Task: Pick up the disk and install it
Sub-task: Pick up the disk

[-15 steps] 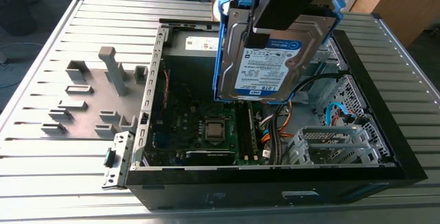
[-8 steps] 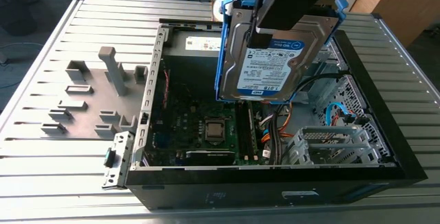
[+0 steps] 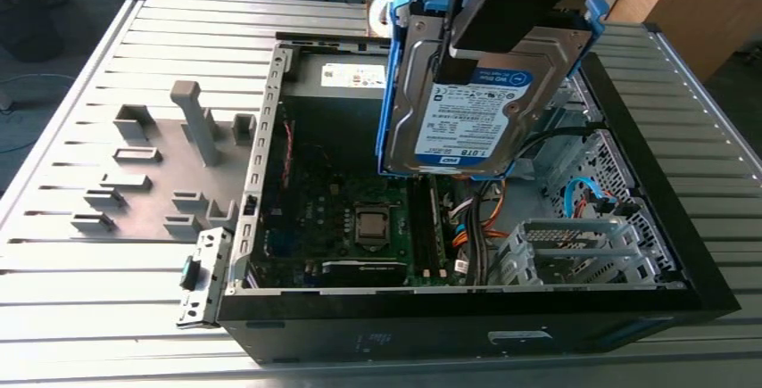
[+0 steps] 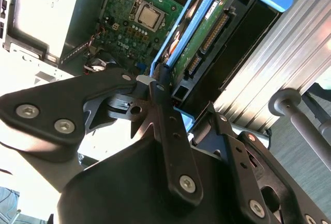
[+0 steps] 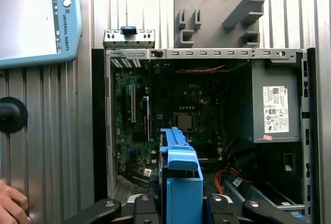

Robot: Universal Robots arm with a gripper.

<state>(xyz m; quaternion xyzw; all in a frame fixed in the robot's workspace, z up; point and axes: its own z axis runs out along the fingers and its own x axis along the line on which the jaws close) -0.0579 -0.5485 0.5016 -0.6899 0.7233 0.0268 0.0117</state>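
Observation:
The disk (image 3: 476, 111) is a silver hard drive with a white-and-blue label and blue side rails. It hangs tilted on edge above the open computer case (image 3: 452, 326), over the case's middle. My gripper (image 3: 506, 27) is shut on the disk's upper end. In the first wrist view the gripper (image 5: 181, 208) has its black fingers (image 5: 147, 206) on either side of the disk's blue rail (image 5: 180, 175). The second wrist view shows the disk's green circuit-board side (image 4: 207, 32) running away from the fingers (image 4: 165, 115), with the motherboard (image 4: 139, 17) beyond.
The case holds a motherboard (image 3: 345, 205), a grey power-supply box (image 5: 274, 105), orange and blue cables (image 3: 501, 201) and a silver drive cage (image 3: 572, 250). A grey fixture plate (image 3: 155, 156) lies at the exterior view's left. A teach pendant (image 5: 36, 17) and a person's hand (image 5: 10, 203) sit beside the case.

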